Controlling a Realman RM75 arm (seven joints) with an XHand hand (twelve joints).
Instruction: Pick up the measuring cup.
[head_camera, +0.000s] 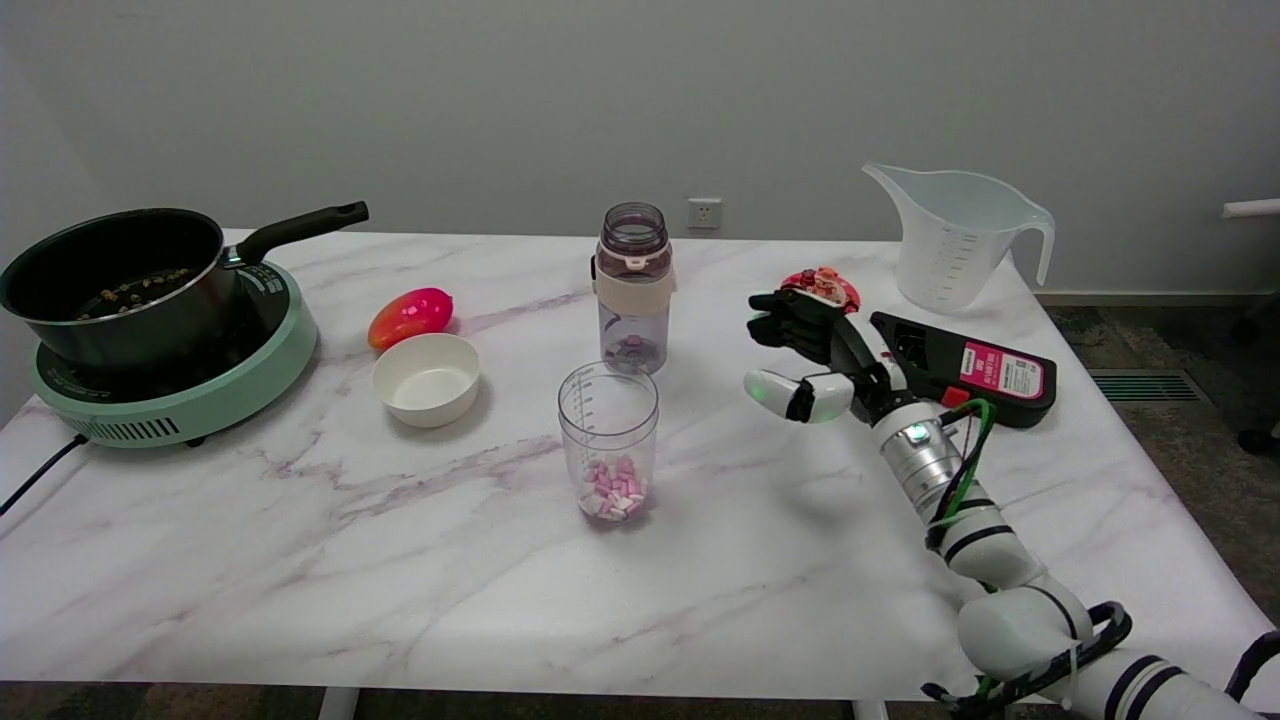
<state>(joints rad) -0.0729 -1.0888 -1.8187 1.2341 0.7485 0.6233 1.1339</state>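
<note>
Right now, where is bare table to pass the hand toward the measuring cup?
Bare marble lies between the right hand and the measuring cup, and across the front edge of the table. It is crowded behind: water bottle, black device, jug.

Pot (110, 285) on green cooker (170, 385) at left; mango (410, 315) above bowl (426, 379); bottle (633, 285) centre; jug (955, 235) upper right.

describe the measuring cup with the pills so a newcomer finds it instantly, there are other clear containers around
On the marble table, look near the middle, toward the near edge, left of the right hand. The measuring cup stands upright, just in front of the bottle. It alone is a small, handleless, open clear cup with pink and white pills in the bottom; the jug has a handle.
</note>
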